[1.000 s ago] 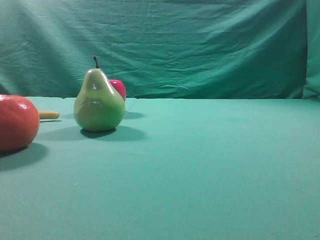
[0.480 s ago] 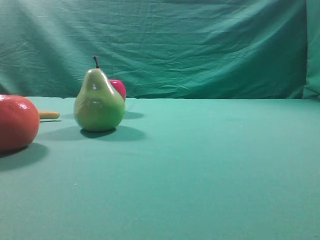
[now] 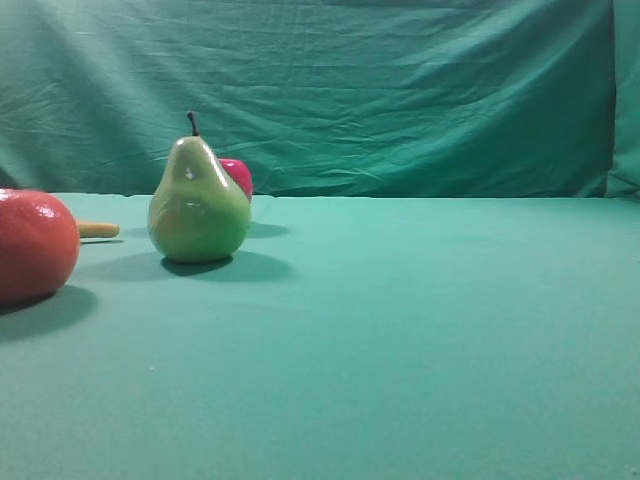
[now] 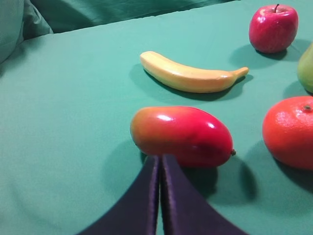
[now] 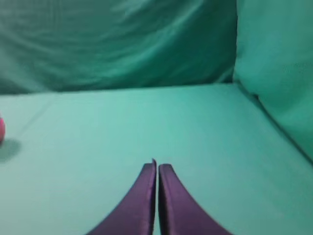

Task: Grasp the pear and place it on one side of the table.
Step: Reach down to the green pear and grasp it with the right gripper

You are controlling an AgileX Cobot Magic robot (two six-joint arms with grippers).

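Both the left gripper (image 4: 160, 161) and right gripper (image 5: 157, 169) are sitting clenched, grasping nothing; the pear (image 3: 198, 205) is standing well beyond them on the desk (image 3: 420, 330).

Low front view; two claw-mounted views

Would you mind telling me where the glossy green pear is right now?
In the exterior high view the glossy green pear stands upright on the table's left, before the red apple, right of the orange-red round fruit.
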